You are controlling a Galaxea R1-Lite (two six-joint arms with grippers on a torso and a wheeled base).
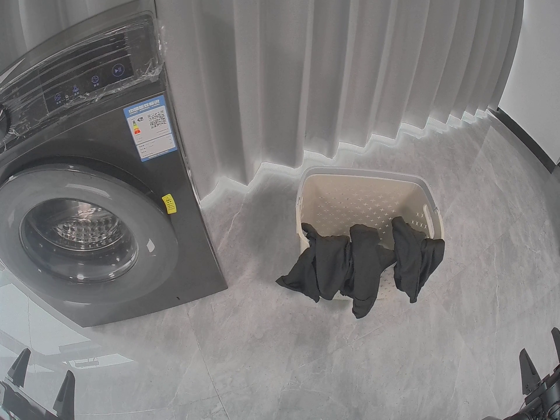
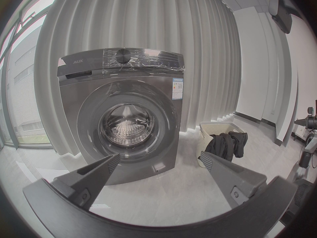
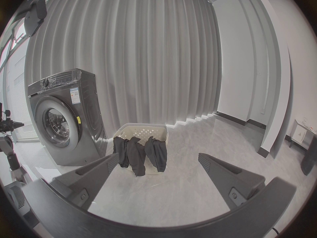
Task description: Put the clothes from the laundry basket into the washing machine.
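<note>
A cream laundry basket (image 1: 367, 196) (image 2: 216, 128) (image 3: 145, 131) stands on the floor before the curtain. Black clothes (image 1: 356, 263) (image 2: 228, 144) (image 3: 140, 152) hang over its near rim. To its left is a dark grey front-loading washing machine (image 1: 99, 205) (image 2: 125, 116) (image 3: 66, 116) with its round glass door shut. My left gripper (image 1: 42, 374) (image 2: 160, 159) is open low at the left, well short of the machine. Low at the right, far from the basket, my right gripper (image 1: 542, 357) (image 3: 158, 159) is open and holds nothing.
A grey pleated curtain (image 1: 326, 59) covers the wall behind the machine and basket. Grey tiled floor (image 1: 326, 351) lies open between me and both. A white wall with dark skirting (image 1: 534, 141) runs at the right, with a small cabinet (image 3: 299, 134) farther right.
</note>
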